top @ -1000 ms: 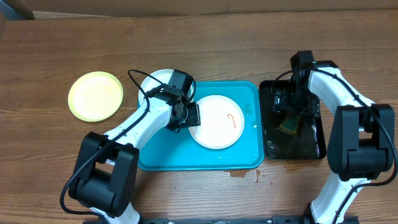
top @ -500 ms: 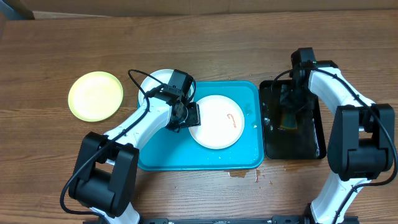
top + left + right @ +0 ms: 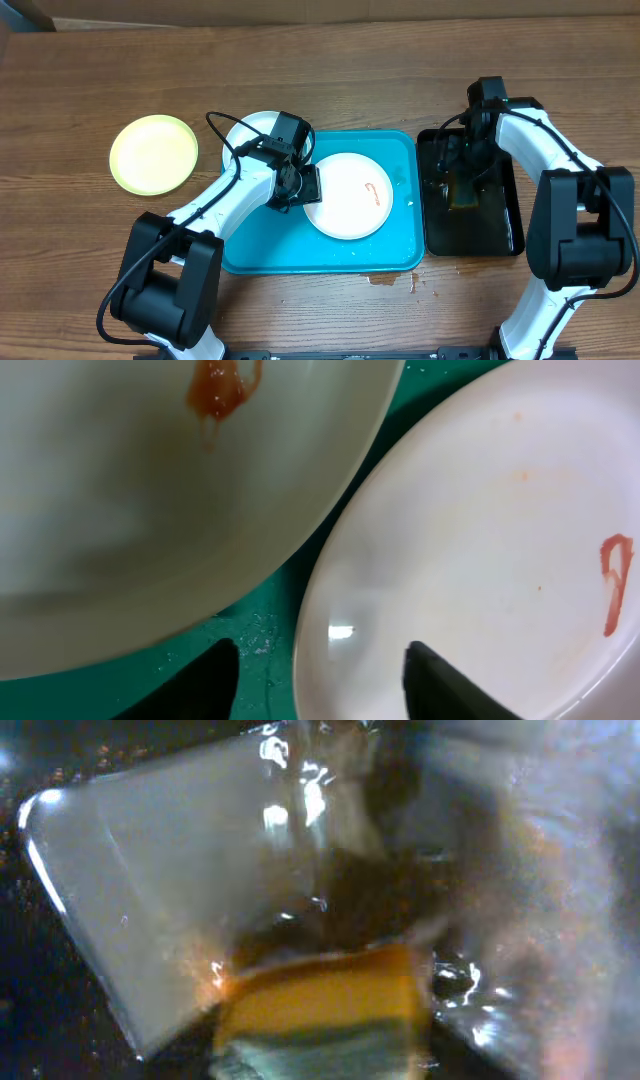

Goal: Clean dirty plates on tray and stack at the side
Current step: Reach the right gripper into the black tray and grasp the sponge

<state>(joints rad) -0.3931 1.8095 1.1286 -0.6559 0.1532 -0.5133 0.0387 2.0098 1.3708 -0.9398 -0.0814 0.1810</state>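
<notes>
- Left claw [image 3: 320, 685]: fingers apart, either side of the left rim of the smeared plate [image 3: 350, 197], which lies mid tray [image 3: 300, 262].
- That plate lies right of the claw, with the red smear on its far right side. The left arm is much the nearer.
- Second plate [image 3: 248, 130], also smeared, overlaps the tray's upper-left corner.
- Yellow plate [image 3: 153, 152] is on the table, further left.
- Right claw [image 3: 466, 188] is down in the black tray [image 3: 500, 235] at a sponge [image 3: 320, 1010]. The view is wet and blurred, so I can't tell if it's gripping.
</notes>
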